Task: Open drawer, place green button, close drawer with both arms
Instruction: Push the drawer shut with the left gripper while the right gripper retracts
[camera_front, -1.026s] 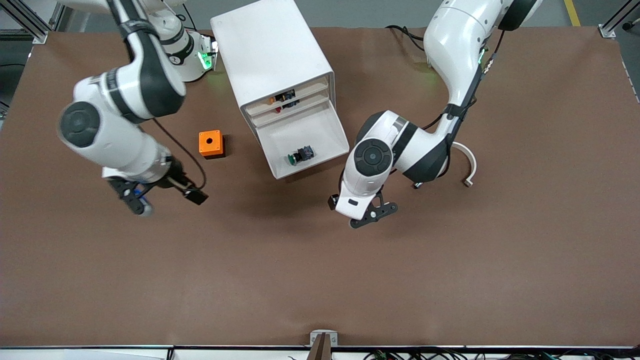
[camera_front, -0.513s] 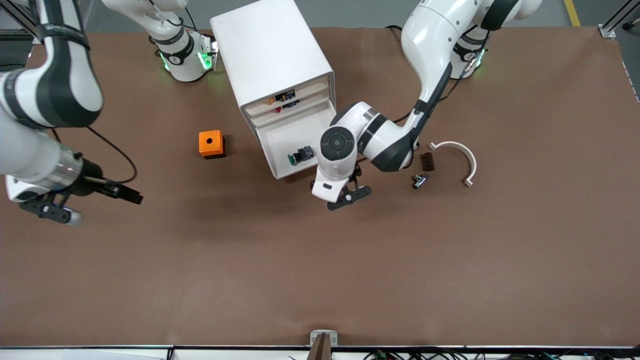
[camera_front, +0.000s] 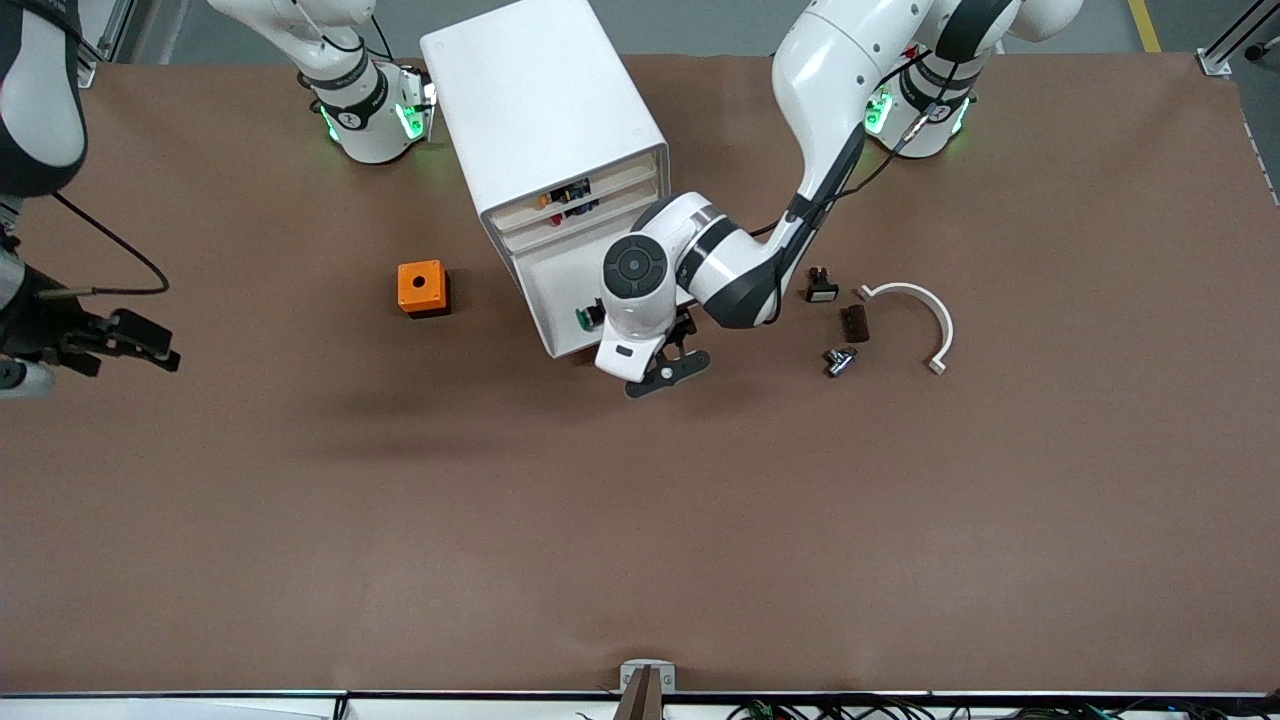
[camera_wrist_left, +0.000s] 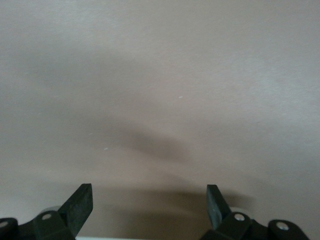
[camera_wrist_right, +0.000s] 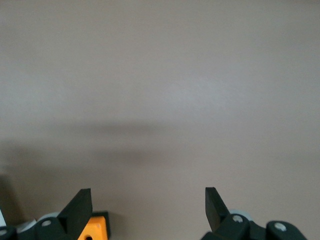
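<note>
While the left arm (camera_front: 640, 300) hides its body, the button (camera_front: 584, 318) sits in the drawer (camera_front: 555, 290).

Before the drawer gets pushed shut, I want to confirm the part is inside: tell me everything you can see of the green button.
The button lies on its side in the open drawer, the lowest one pulled out of the white cabinet, near the drawer's front edge. Only its round green cap and a sliver of dark body show; the rest is hidden under the left arm's wrist, whose open left gripper hangs just in front of the drawer. Nothing grips the button.
</note>
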